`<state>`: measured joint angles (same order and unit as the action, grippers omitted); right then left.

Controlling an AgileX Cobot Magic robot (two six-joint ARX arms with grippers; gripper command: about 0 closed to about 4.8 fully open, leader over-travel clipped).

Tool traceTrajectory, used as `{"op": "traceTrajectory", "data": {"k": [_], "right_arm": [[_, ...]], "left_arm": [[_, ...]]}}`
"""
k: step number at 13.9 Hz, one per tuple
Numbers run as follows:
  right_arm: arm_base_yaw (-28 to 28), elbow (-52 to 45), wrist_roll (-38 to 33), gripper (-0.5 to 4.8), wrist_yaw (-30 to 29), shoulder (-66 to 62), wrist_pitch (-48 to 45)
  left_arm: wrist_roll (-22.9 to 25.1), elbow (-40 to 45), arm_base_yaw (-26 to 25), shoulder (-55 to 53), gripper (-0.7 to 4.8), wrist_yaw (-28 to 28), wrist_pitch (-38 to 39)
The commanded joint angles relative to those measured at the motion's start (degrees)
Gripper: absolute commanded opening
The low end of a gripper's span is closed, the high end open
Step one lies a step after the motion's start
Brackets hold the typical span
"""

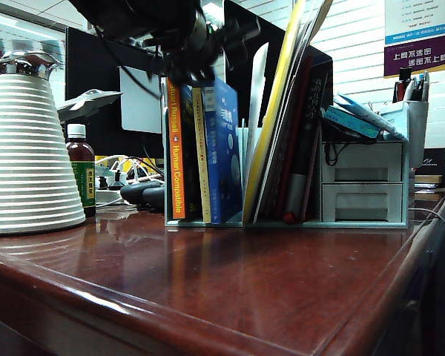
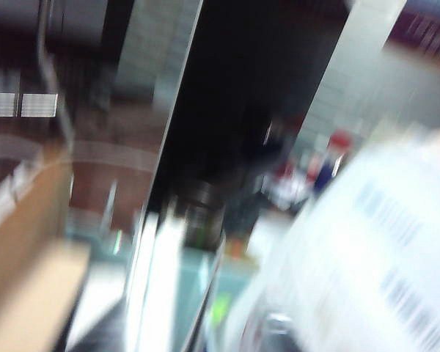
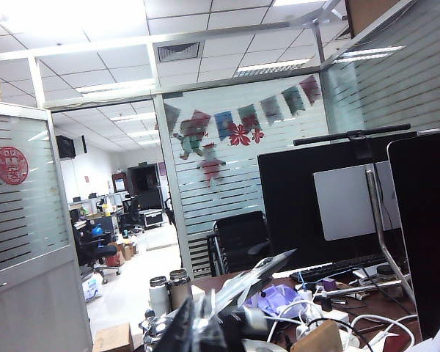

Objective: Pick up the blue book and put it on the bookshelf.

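Blue book (image 1: 222, 152) upright in bookshelf (image 1: 246, 141); left claw (image 1: 179, 53) above, opening unclear; right claw unseen, shut.

- The table (image 1: 230, 289) is seen as glossy, polished reddish wood.
- The blue book (image 1: 224, 152) is given a smooth, shiny paper cover.
- The bookshelf (image 1: 246, 141) is shown in pale matt plastic.
- The ribbed white cone (image 1: 26, 159) looks matt.

Bright-blue book (image 1: 224, 152) with white lettering beside an orange-spined book (image 1: 176, 152) in a pale mint-green bookshelf (image 1: 245, 141); reddish-brown glossy desk (image 1: 208, 274).
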<state>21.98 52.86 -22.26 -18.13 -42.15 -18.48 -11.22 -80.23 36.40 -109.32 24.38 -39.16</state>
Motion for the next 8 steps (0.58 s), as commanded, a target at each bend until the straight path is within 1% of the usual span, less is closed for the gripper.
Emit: {"op": "traceTrajectory", "data": {"k": [1,2,3,4,5,6,7,8], "right_arm": [[0.0,0.2,-0.2,-0.06,0.0,0.1,-0.6],[0.0,0.3,-0.2,-0.06,0.0,0.5,-0.7],[0.0,0.3,-0.2,-0.06,0.0,0.7,-0.6],[0.0,0.3,-0.2,-0.06,0.0,0.7,-0.6],[0.0,0.3,-0.2,-0.06,0.0,0.7,-0.6],[0.0,0.2,-0.2,-0.06,0.0,0.7,-0.6],[0.0,0.2,-0.2,-0.06,0.0,0.7,-0.6],[0.0,0.2,-0.2,-0.06,-0.1,0.7,-0.6]], "left_arm": [[4.7,-1.0,0.1,6.8,2.38,-0.2,-1.6],[8.4,-1.0,0.9,14.6,1.11,-3.8,10.7],[7.1,-1.0,1.7,17.6,-0.06,-5.6,21.9],[7.1,-0.9,2.1,18.8,-0.06,-6.8,27.7],[5.2,-0.7,2.4,19.4,-0.06,-8.1,32.1],[2.7,3.5,4.4,20.3,-0.06,-8.9,32.3],[1.3,9.0,6.1,20.3,-0.06,-6.4,28.3],[1.3,16.0,6.9,17.6,1.05,-2.1,20.3]]}}
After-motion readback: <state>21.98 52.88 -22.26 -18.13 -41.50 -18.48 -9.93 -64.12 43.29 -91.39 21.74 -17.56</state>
